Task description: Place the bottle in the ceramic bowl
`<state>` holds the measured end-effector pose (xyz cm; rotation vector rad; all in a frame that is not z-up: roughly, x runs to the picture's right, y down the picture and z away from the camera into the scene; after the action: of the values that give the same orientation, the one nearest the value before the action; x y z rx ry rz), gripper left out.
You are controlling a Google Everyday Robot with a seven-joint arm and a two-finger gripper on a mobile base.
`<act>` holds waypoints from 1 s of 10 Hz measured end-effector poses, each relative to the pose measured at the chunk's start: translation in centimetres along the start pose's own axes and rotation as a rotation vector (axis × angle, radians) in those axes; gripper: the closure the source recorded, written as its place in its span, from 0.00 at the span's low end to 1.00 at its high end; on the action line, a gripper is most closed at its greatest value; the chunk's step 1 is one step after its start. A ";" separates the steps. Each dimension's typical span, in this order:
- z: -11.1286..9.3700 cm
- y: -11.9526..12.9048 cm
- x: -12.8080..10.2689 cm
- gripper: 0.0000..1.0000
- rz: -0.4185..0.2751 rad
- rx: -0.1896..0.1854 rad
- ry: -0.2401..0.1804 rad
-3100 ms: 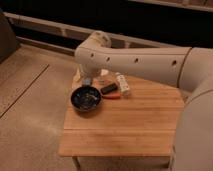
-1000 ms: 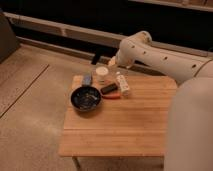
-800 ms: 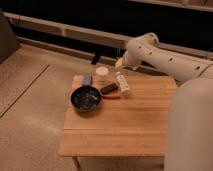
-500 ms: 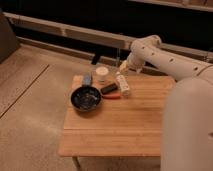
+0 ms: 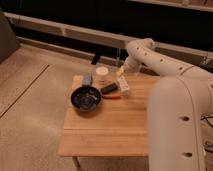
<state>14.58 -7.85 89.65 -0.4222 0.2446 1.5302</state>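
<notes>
The bottle (image 5: 124, 85) is small, slim and whitish and lies on the wooden table (image 5: 110, 130) near its back middle. The ceramic bowl (image 5: 86, 98) is round, glossy black and speckled; it sits at the table's left and nothing shows inside it. My gripper (image 5: 121, 73) hangs at the end of the white arm (image 5: 150, 55), just above the far end of the bottle and well right of the bowl. I cannot tell whether it touches the bottle.
A short cream cup (image 5: 101, 74) stands at the table's back edge. A flat black-and-orange item (image 5: 110, 91) lies between bowl and bottle. A small bluish object (image 5: 87, 80) sits behind the bowl. My white body (image 5: 175, 125) fills the right side.
The arm has swung from over the table's back left to the right. The gripper has come down close to the bottle. The items on the table have not moved.
</notes>
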 end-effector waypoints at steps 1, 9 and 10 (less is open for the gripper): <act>0.0 -0.1 0.0 0.35 0.001 0.001 0.000; 3.5 -1.0 -2.8 0.35 -0.102 0.182 0.008; 4.7 -0.9 -3.9 0.35 -0.128 0.191 0.006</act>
<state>14.79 -9.41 95.62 -0.2857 0.3585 1.3662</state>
